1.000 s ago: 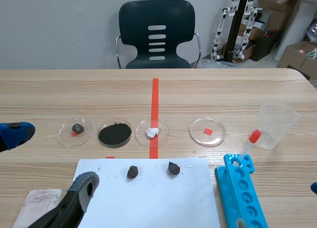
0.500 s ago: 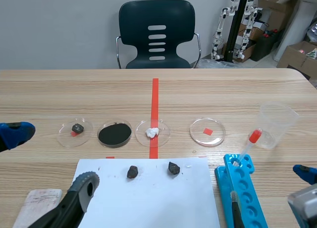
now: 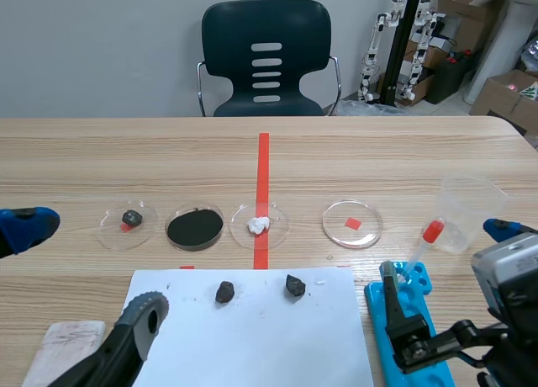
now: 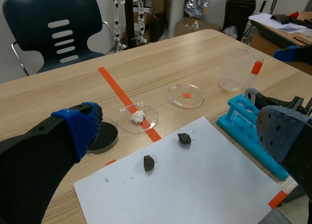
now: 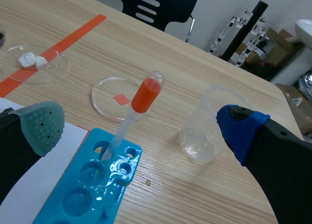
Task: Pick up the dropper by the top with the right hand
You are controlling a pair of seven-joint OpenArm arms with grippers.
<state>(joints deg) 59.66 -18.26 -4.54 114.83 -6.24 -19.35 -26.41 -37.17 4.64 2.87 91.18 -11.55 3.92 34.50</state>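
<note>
- Light wooden table [image 3: 403, 151] under a grey wall, dark chair [image 3: 266, 59] drawn up at the far side.
- On to the dropper [image 5: 130, 118]: thin clear stem, orange-red bulb up top, clear rounded tip at the very end.
- Standing in a hole at the far end of the blue rack [image 5: 73, 199], tilted, bulb leaning toward the clear cup [image 5: 207, 124] but apart from it.
- Now the right gripper [image 5: 141, 126]: in low from the right, spread wide, grey-green pad on one finger, blue pad on the other.
- Bulb framed right between those two pads, clear of both, nothing gripped.
- From the scene view, one black finger low over the rack just beside the stem, the other out by the cup.
- Left gripper [image 4: 180, 126] spread wide as well, holding nothing, at the table's left side by the white paper sheet [image 4: 185, 185].
- Two dark lumps [image 4: 148, 162] on that sheet, a row of shallow clear dishes [image 3: 352, 223] beyond it.
</note>
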